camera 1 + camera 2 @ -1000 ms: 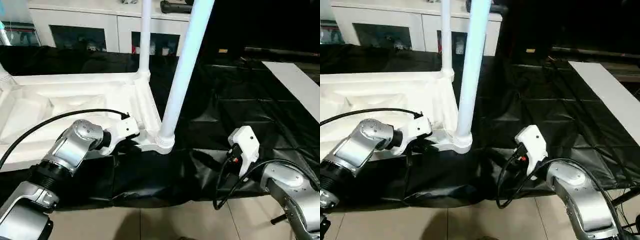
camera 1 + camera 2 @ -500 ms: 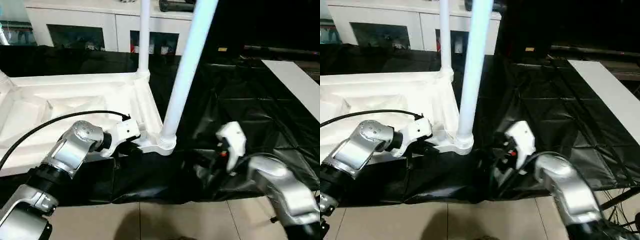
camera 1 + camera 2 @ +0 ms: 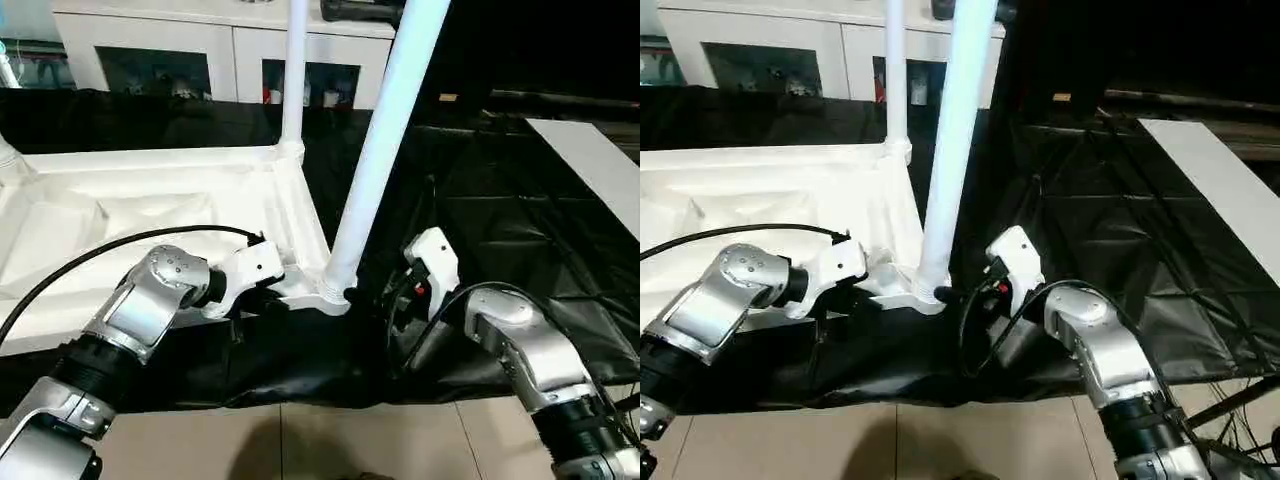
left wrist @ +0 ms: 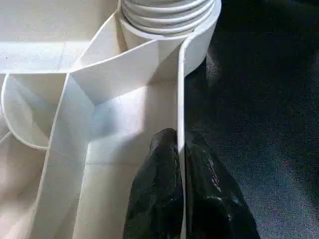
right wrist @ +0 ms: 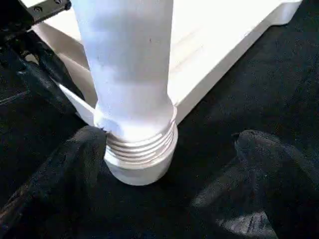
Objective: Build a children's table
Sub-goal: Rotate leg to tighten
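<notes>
The children's table lies upside down on black sheeting: the white ribbed tabletop (image 3: 150,200) has a far leg (image 3: 293,70) and a near leg (image 3: 385,140) standing up from its right corner sockets. My left gripper (image 4: 180,139) is shut on the tabletop's thin front rim (image 4: 180,89), just beside the near corner socket (image 4: 199,40). My right gripper (image 5: 172,144) is open at the foot of the near leg (image 5: 129,59). One black finger (image 5: 79,159) is against the threaded base, while the other finger (image 5: 269,159) stands well off it.
A white cabinet with glass doors (image 3: 200,50) stands behind the tabletop. Wrinkled black sheeting (image 3: 480,200) covers the work table to the right, with a white board (image 3: 595,165) at its far right. Beige tiles (image 3: 300,440) lie in front, where my forearms are.
My right gripper has swung left from the open sheeting to the near leg's base, and its fingers have spread wider. The left gripper has stayed clamped on the rim.
</notes>
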Available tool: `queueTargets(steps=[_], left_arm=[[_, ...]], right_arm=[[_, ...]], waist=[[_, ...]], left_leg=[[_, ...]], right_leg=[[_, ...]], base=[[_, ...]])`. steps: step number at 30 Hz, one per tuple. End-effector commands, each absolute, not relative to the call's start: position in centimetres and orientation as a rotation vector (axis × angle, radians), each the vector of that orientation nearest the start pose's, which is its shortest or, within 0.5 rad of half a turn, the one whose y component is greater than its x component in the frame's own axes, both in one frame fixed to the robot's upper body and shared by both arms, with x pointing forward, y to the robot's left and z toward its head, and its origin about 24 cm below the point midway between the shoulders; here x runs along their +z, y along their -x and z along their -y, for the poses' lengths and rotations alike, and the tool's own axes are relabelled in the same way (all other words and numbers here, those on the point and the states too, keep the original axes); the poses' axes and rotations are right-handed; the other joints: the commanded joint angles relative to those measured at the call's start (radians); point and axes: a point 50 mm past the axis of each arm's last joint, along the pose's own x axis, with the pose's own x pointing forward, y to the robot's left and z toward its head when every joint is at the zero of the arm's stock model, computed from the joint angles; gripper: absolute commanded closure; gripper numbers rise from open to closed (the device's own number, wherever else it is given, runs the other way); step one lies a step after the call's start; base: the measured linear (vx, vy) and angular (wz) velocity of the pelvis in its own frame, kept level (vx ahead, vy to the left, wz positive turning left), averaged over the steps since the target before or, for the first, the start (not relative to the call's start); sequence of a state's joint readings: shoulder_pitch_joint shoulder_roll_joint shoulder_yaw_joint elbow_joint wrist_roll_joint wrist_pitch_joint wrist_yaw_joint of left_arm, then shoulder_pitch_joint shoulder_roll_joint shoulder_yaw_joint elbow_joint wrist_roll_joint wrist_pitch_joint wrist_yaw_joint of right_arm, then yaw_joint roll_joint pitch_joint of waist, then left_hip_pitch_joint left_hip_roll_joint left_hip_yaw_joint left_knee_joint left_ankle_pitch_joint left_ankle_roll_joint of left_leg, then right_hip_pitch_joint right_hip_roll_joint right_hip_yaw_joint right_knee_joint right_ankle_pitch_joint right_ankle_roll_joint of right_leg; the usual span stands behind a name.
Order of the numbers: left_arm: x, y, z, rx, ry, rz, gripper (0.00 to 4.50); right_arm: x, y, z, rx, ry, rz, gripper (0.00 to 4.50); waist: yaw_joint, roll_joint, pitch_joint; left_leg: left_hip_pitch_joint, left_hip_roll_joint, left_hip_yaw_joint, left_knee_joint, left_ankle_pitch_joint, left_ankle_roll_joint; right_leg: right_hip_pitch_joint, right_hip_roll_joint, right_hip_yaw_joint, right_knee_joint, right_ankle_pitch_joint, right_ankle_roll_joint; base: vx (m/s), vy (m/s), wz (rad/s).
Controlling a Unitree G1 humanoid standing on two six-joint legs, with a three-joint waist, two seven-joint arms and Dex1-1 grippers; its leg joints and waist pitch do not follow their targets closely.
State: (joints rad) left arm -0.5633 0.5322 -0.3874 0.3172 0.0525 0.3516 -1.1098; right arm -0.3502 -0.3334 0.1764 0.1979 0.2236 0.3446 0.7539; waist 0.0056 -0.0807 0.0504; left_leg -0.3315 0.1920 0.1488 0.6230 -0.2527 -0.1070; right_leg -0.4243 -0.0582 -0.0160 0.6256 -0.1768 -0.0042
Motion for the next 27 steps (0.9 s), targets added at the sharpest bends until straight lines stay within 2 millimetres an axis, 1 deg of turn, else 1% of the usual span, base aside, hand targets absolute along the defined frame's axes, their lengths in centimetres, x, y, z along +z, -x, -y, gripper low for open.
queueTargets(steps=[1,4,7,8,10,12,14,16,17,18,19,20,21,25,27], left_arm=[[7.6,-31.2,-14.3,-1.205,-0.551,-0.513,4.50],[7.7,-31.2,-14.1,-1.206,-0.547,-0.505,4.50],[7.7,-31.3,-14.0,-1.205,-0.541,-0.500,4.50],[7.7,-31.3,-14.0,-1.204,-0.536,-0.498,4.50],[7.7,-31.3,-14.0,-1.203,-0.531,-0.490,4.50],[7.7,-31.3,-14.0,-1.203,-0.523,-0.487,4.50],[7.6,-31.2,-14.0,-1.200,-0.511,-0.488,4.50],[7.4,-31.2,-14.1,-1.196,-0.502,-0.487,4.50],[7.3,-31.2,-14.1,-1.194,-0.500,-0.487,4.50],[7.3,-31.2,-14.1,-1.189,-0.493,-0.482,4.50],[7.3,-31.2,-14.1,-1.189,-0.493,-0.482,4.50],[7.3,-31.2,-14.1,-1.187,-0.491,-0.480,4.50],[7.3,-31.2,-14.2,-1.184,-0.489,-0.479,4.50],[7.2,-31.1,-14.3,-1.181,-0.488,-0.479,4.50],[7.2,-31.1,-14.3,-1.180,-0.488,-0.480,4.50]], right_arm=[[5.8,-29.9,13.1,0.923,0.108,-0.291,0.01],[5.7,-30.4,12.4,0.938,0.102,-0.286,0.01],[5.7,-30.5,12.1,0.947,0.095,-0.281,0.01],[5.6,-30.6,12.0,0.951,0.096,-0.281,0.17],[5.5,-30.7,11.9,0.954,0.103,-0.280,0.17],[5.4,-30.7,11.9,0.955,0.102,-0.278,0.52],[5.4,-30.8,11.8,0.958,0.099,-0.276,0.57],[5.3,-30.9,11.7,0.961,0.098,-0.275,0.64],[5.2,-30.9,11.6,0.963,0.098,-0.275,0.79],[5.1,-31.0,11.5,0.971,0.099,-0.276,0.99],[5.1,-31.0,11.5,0.971,0.099,-0.276,1.01],[5.1,-31.0,11.4,0.973,0.099,-0.277,1.06],[5.0,-31.1,11.3,0.977,0.099,-0.277,1.33],[5.0,-31.2,11.0,0.988,0.106,-0.277,1.52],[5.0,-31.3,10.9,0.995,0.109,-0.276,1.73]], waist=[[0.003,0.007,-0.060],[0.001,0.010,-0.061],[0.002,0.011,-0.062],[0.003,0.010,-0.062],[0.004,0.010,-0.063],[0.004,0.010,-0.063],[0.003,0.009,-0.062],[0.003,0.007,-0.060],[0.004,0.007,-0.060],[0.003,0.003,-0.060],[0.003,0.004,-0.060],[0.003,0.003,-0.059],[0.002,0.002,-0.058],[0.001,0.002,-0.057],[0.000,0.001,-0.056]], left_leg=[[-0.015,0.022,0.013,-0.077,0.002,0.066],[-0.014,0.021,0.013,-0.077,0.012,0.065],[-0.014,0.021,0.013,-0.076,0.020,0.068],[-0.014,0.021,0.013,-0.076,0.024,0.069],[-0.013,0.021,0.014,-0.076,0.029,0.071],[-0.014,0.021,0.014,-0.076,0.028,0.072],[-0.014,0.021,0.015,-0.077,0.012,0.072],[-0.014,0.022,0.014,-0.078,-0.001,0.067],[-0.015,0.022,0.014,-0.078,0.001,0.067],[-0.016,0.021,0.014,-0.077,0.007,0.069],[-0.016,0.021,0.014,-0.077,0.009,0.071],[-0.016,0.022,0.015,-0.077,0.010,0.074],[-0.017,0.021,0.014,-0.077,0.010,0.076],[-0.017,0.022,0.014,-0.078,0.004,0.078],[-0.017,0.022,0.014,-0.078,-0.001,0.079]], right_leg=[[0.067,-0.058,0.033,-0.054,-0.077,-0.276],[0.067,-0.057,0.032,-0.051,-0.056,-0.283],[0.068,-0.058,0.032,-0.049,-0.037,-0.289],[0.069,-0.058,0.032,-0.049,-0.030,-0.291],[0.069,-0.057,0.032,-0.047,-0.021,-0.292],[0.069,-0.057,0.032,-0.048,-0.020,-0.294],[0.068,-0.058,0.032,-0.050,-0.042,-0.294],[0.068,-0.059,0.033,-0.052,-0.067,-0.287],[0.069,-0.059,0.033,-0.052,-0.068,-0.286],[0.069,-0.059,0.033,-0.051,-0.064,-0.284],[0.069,-0.059,0.033,-0.051,-0.062,-0.286],[0.068,-0.059,0.033,-0.052,-0.063,-0.284],[0.068,-0.059,0.033,-0.052,-0.066,-0.283],[0.066,-0.059,0.033,-0.054,-0.083,-0.280],[0.066,-0.059,0.033,-0.055,-0.092,-0.279]], base=[[0.000,0.000,0.00],[0.000,0.000,0.00],[0.000,0.000,0.00],[0.000,0.000,0.00],[0.000,0.000,0.00],[0.000,0.000,0.00],[0.000,0.000,0.00],[0.000,0.000,0.00],[0.000,0.000,0.00],[0.000,0.000,0.00],[0.000,0.000,0.00],[0.000,0.000,0.00],[0.000,0.000,0.00],[0.000,0.000,0.00],[0.000,0.000,0.00]])
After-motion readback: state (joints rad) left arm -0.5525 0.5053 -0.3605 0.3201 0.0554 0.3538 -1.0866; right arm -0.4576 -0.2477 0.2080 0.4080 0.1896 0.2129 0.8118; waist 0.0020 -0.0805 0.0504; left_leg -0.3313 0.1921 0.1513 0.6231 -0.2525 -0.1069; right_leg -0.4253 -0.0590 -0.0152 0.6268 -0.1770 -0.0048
